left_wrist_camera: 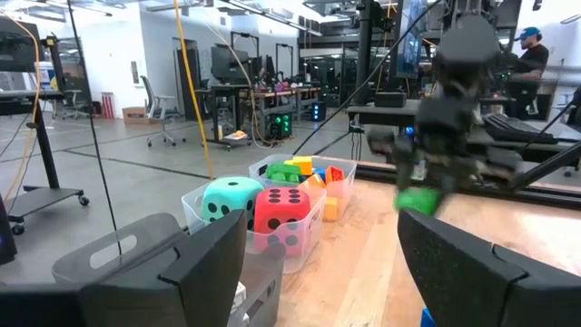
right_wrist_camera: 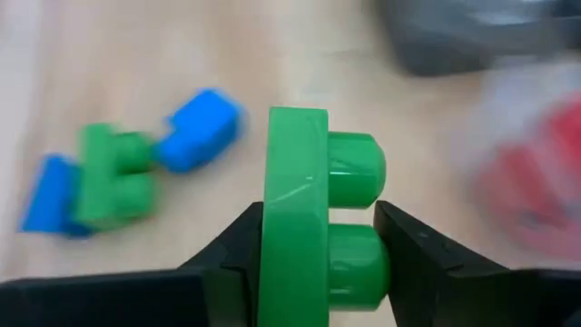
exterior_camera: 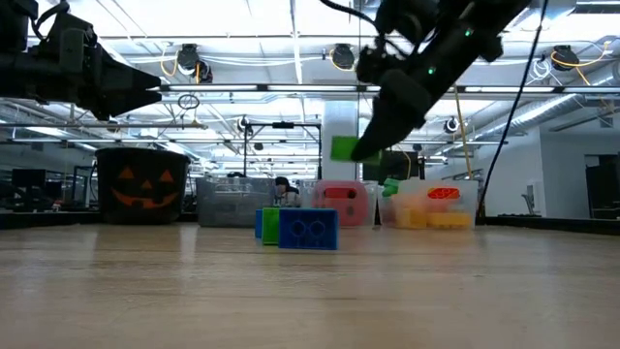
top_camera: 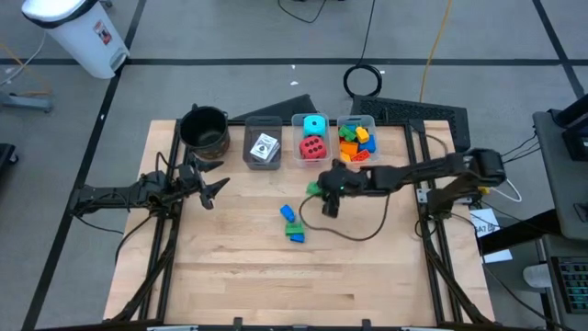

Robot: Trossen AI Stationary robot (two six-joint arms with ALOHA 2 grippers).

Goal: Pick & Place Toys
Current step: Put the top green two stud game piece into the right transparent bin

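My right gripper [top_camera: 317, 189] is shut on a green brick [right_wrist_camera: 313, 213], held above the table just near of the bins; the brick also shows in the low view [exterior_camera: 346, 148] and the left wrist view [left_wrist_camera: 418, 200]. Two blue bricks and a green one [top_camera: 292, 223] lie on the table's middle. A red dotted cube [top_camera: 312, 146] and a cyan one [top_camera: 314, 124] sit in the middle bin, white cards [top_camera: 265, 148] in the left bin, several coloured bricks [top_camera: 356, 141] in the right bin. My left gripper [top_camera: 216, 190] is open and empty at the table's left. My right gripper pinches the green brick between its two fingers: one finger on the flat underside [right_wrist_camera: 257, 254], the other on the studded top [right_wrist_camera: 377, 259]. The brick stands on edge in the hold, lifted clear of the table.
A black round pot [top_camera: 204, 128] with a pumpkin face stands at the far left. Three clear bins [top_camera: 312, 138] line the far edge. A dark cable [top_camera: 354, 234] loops over the table under my right arm.
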